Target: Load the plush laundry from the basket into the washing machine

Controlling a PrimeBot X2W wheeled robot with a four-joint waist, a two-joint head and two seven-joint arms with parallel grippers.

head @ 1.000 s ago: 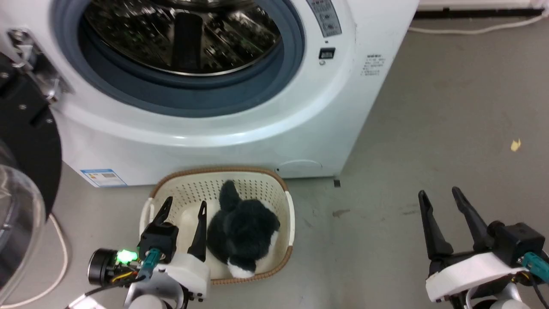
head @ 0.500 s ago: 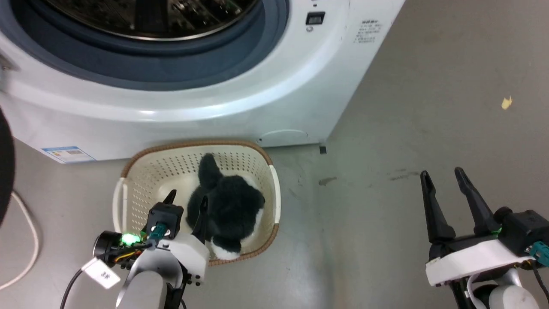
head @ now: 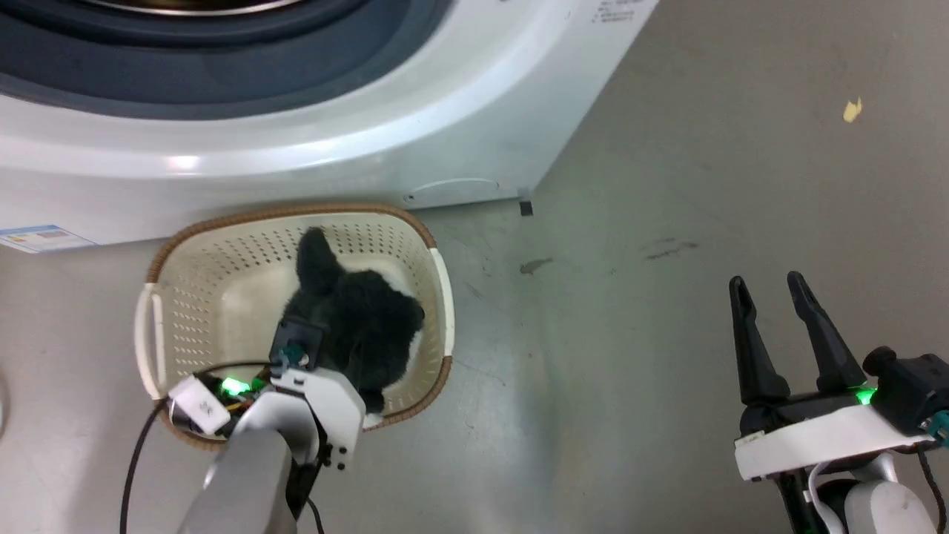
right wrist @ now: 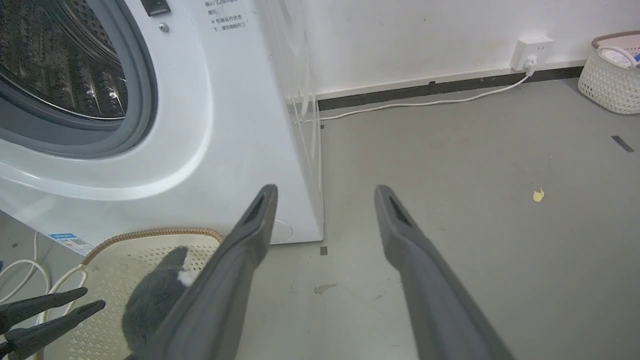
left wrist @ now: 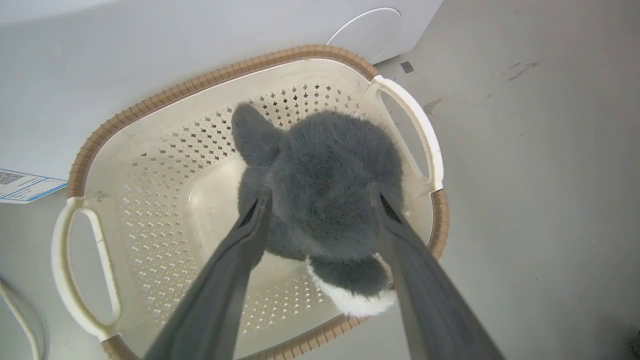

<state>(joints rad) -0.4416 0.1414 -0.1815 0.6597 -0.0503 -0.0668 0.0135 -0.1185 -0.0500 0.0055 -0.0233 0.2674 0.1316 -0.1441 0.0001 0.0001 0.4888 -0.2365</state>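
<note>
Head view: masks the fingers of the left gripper [head: 326, 334] behind its own wrist, so cannot tell their spread here. Places the plush toy [head: 363, 326] in the basket [head: 289, 213], just beside the washing machine [head: 296, 163]. Shows the right gripper [head: 764, 279] splayed, empty, well apart.

Left wrist view: settles it. Fingers [left wrist: 235, 260] wide, astride the plush toy, tips still above the fur, not pinching. Risks closing on loose fur alone and losing the toy, or hooking and dragging the light basket.

Right wrist view: adds the drum [right wrist: 60, 60], open above the basket, behind a grey rubber ring [right wrist: 142, 85] likely to snag a limp limb.
</note>
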